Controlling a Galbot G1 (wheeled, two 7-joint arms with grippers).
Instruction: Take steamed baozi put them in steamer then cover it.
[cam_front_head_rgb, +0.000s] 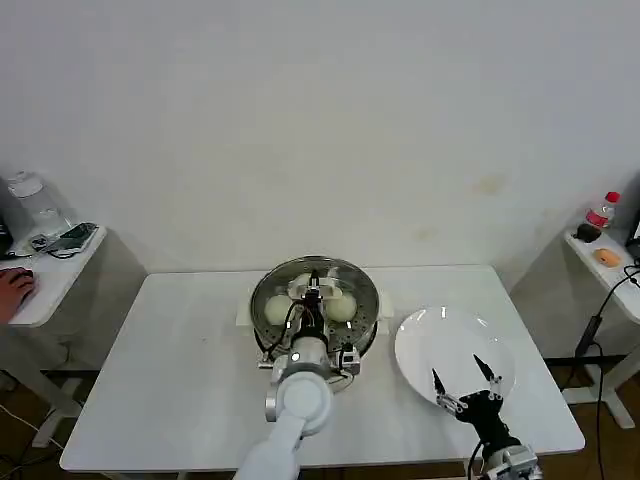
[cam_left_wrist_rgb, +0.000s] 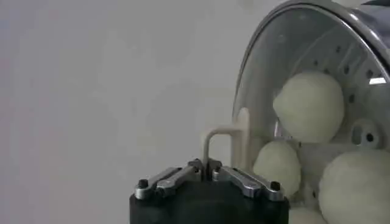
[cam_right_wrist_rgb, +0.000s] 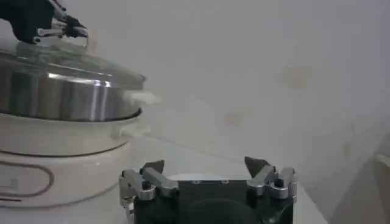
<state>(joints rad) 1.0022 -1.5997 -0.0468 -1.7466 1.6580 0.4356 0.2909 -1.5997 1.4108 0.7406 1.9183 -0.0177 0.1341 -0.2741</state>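
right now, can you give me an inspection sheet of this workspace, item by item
surface: white table, bare in front.
job's things: steamed baozi inside the steamer; glass lid on top.
clutter: empty white plate to the steamer's right.
grippers: left gripper shut on the lid's handle; right gripper open over the plate.
cables: cable hanging from the right side table.
surroundings: bottle on that table; a person's hand on the left side table.
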